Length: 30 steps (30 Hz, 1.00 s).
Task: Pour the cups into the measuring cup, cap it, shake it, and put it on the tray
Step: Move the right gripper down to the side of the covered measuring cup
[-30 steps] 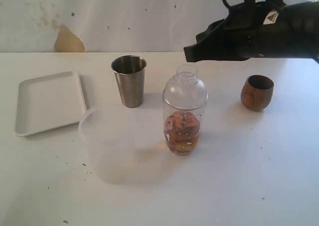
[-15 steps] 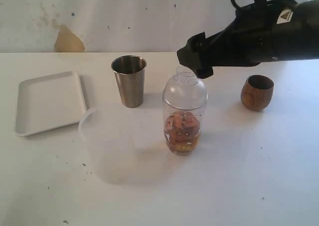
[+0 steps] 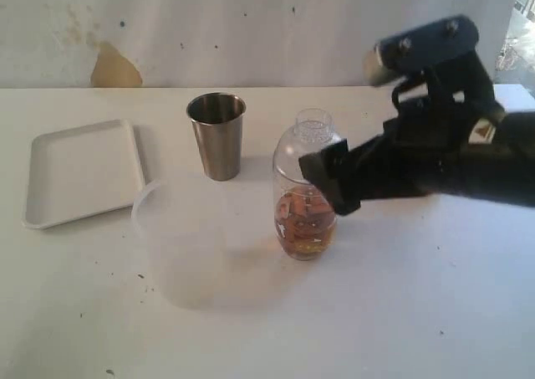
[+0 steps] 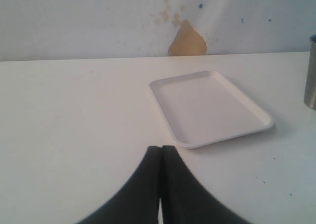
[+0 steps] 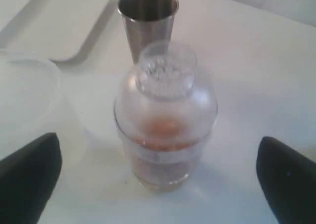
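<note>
The measuring cup point(image 3: 305, 197) stands mid-table, upright, with a clear domed cap on it and amber contents in its lower part. My right gripper point(image 3: 330, 178) is beside it on the right, at the height of its body. In the right wrist view the measuring cup point(image 5: 165, 115) stands between the wide-open fingers point(image 5: 30, 170), which do not touch it. The steel tumbler point(image 3: 217, 135) stands behind it to the left. My right arm hides the wooden cup. The white tray point(image 3: 79, 171) lies far left. My left gripper point(image 4: 161, 151) is shut and empty, hovering short of the tray point(image 4: 210, 108).
A wide frosted plastic cup point(image 3: 180, 237) stands just left of the measuring cup, close to the tray's near corner. In the right wrist view the frosted cup point(image 5: 24, 100) sits near one finger. The tumbler's edge point(image 4: 311, 70) shows in the left wrist view.
My right arm has come down from above the cap to the measuring cup's side, and its jaws have opened wide. It now covers the wooden cup.
</note>
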Each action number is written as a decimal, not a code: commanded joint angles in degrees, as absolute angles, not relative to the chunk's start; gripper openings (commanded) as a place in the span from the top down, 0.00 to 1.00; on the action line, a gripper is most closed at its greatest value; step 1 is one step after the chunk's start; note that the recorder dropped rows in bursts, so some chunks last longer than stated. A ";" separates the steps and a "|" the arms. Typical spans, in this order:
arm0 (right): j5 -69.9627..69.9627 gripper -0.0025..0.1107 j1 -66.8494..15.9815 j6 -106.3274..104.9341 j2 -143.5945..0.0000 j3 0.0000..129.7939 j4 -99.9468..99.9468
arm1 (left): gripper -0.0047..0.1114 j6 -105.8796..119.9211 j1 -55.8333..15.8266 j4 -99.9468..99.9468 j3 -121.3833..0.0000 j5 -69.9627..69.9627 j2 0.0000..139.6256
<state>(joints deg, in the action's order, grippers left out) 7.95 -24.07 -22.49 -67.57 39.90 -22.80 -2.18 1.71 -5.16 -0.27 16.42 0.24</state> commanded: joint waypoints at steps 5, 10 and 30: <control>-6.07 0.05 -28.17 -22.80 -67.85 31.30 -23.53 | 0.96 -2.30 1.72 -4.88 0.00 16.09 0.00; -6.59 0.05 -29.71 -22.80 -73.13 31.30 -23.53 | 0.96 -2.30 1.72 -4.88 0.00 16.09 0.00; -20.63 0.05 -29.74 -17.50 -89.37 31.30 -18.12 | 0.96 -2.30 1.72 -4.88 0.00 16.09 0.00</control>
<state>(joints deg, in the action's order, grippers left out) -17.75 -29.62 -20.66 -88.10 31.46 -21.78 -2.18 1.71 -5.16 -0.27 16.42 0.24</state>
